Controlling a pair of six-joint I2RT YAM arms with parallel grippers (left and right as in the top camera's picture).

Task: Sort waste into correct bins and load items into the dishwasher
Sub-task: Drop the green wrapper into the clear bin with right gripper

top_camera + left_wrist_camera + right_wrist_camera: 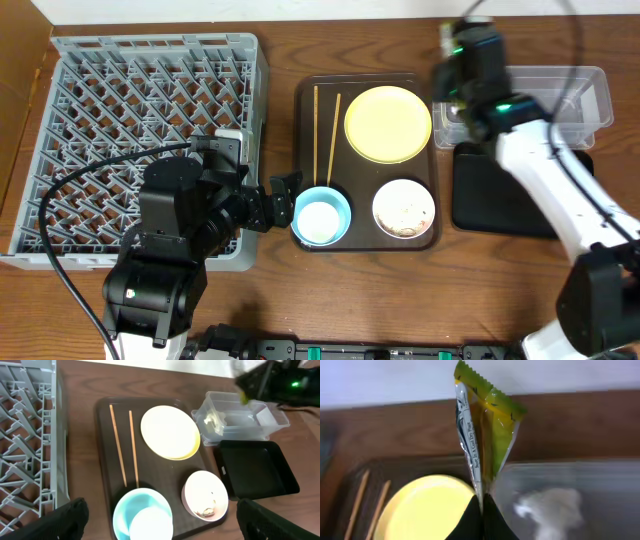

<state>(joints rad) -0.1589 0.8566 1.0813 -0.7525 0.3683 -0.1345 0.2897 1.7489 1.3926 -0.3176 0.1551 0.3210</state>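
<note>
Wrapper straight out from right pincer

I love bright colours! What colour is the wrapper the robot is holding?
The wrapper is green and yellow; right wrist view.

wrapper: upright, pinched | tissue: in clear tub | chopsticks: beside plate

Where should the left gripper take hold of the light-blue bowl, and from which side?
Pinch the rim of the light-blue bowl on the side toward the dish rack, coming down from above, one finger inside, one outside. It sits upright, mouth open, in a corner of the serving tray, and the chopsticks end close to its far rim.
</note>
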